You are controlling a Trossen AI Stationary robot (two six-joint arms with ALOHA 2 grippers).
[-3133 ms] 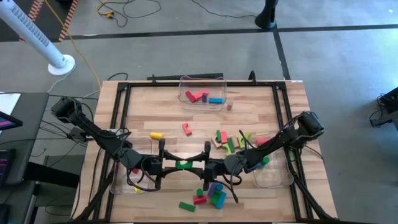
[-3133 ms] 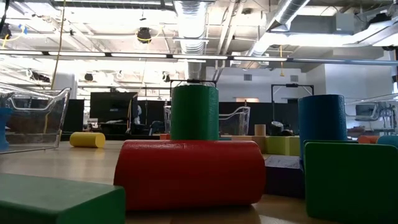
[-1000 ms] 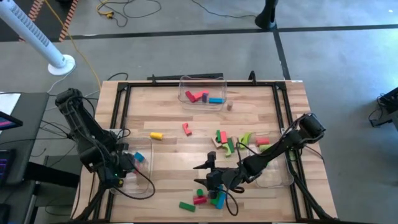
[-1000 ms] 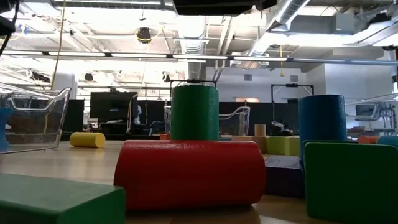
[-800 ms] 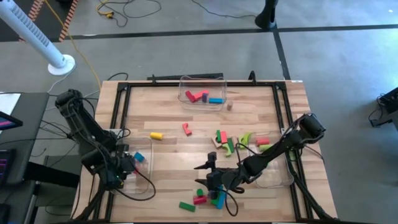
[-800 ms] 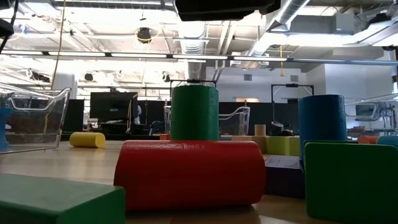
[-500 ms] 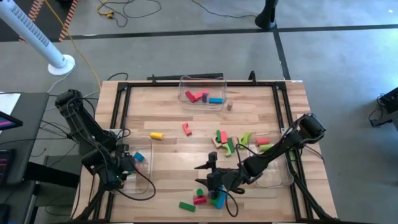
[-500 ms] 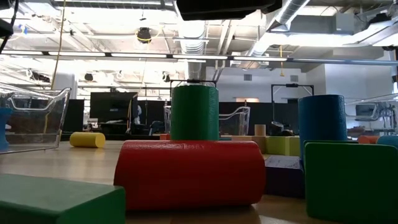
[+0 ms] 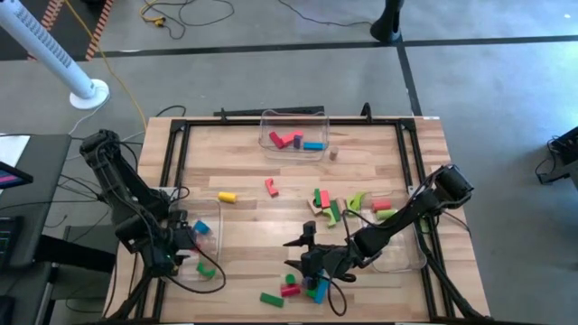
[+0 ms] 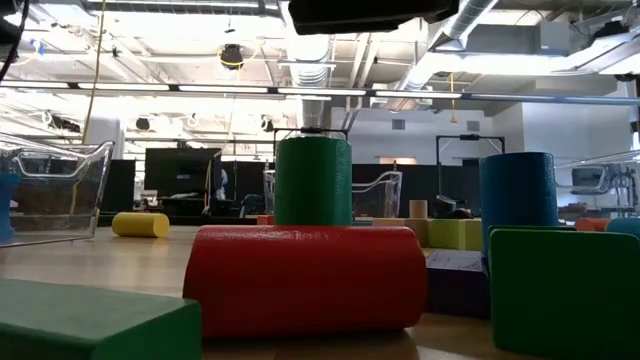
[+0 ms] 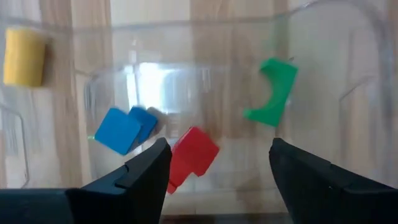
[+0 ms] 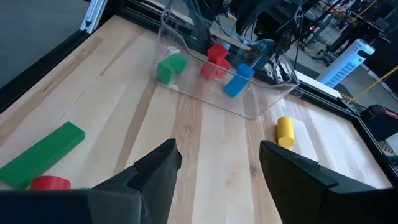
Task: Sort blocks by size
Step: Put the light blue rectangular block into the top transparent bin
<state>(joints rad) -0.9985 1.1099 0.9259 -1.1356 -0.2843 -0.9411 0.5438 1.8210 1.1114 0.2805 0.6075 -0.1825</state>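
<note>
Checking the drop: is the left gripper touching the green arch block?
Apart. Left wrist view: green arch block lies in the bin beyond the open left gripper.

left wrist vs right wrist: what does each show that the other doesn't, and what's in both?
Left wrist only: its own open left gripper, looking down into the clear bin.
Right wrist only: the open right gripper, a long green bar and a red cylinder on the table.
Both: the bin holding a green arch, a red block and a blue block, plus the yellow cylinder outside it.
</note>
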